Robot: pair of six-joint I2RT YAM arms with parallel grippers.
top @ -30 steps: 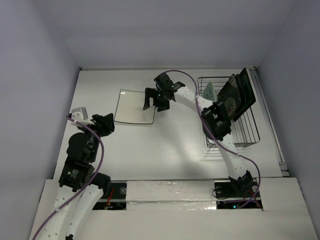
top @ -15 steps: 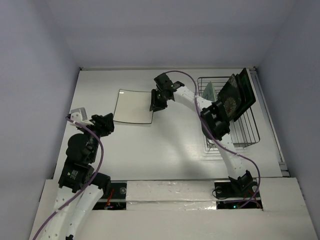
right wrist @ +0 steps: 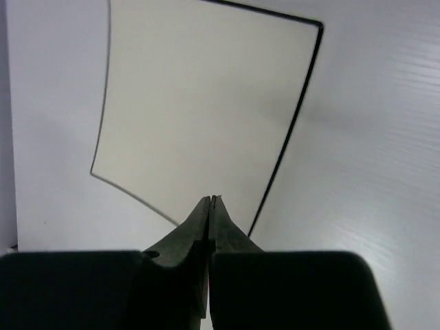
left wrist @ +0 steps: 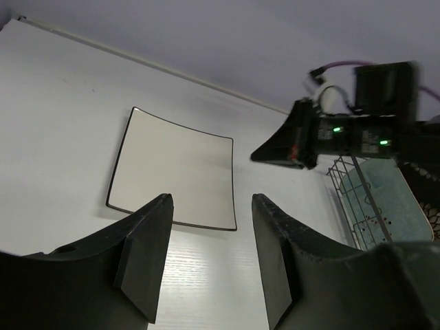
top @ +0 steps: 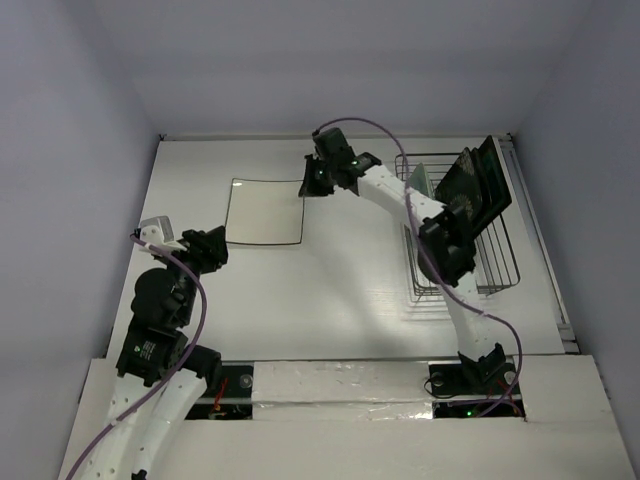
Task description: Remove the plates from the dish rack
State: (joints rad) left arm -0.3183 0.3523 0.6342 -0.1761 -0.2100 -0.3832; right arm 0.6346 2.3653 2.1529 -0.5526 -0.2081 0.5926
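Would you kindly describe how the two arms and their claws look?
The left arm and right arm have white links and black joints, each with a purple cable. The left claw has broad black wedge-shaped fingers; the right claw is black, tapering thin. Green lights mark its wrist.

The table (top: 320,290) is white. The flat plate (top: 265,212) on it is creamy white with a thin black line round its edge. The dish rack (top: 510,270) is dark wire. Standing in it are a pale green plate (left wrist: 385,199), a black plate (top: 460,205) with a pale pattern, and a dark plate (top: 494,185) with a teal middle. The arms (top: 395,195) are white and black, with a purple cable (left wrist: 342,64).
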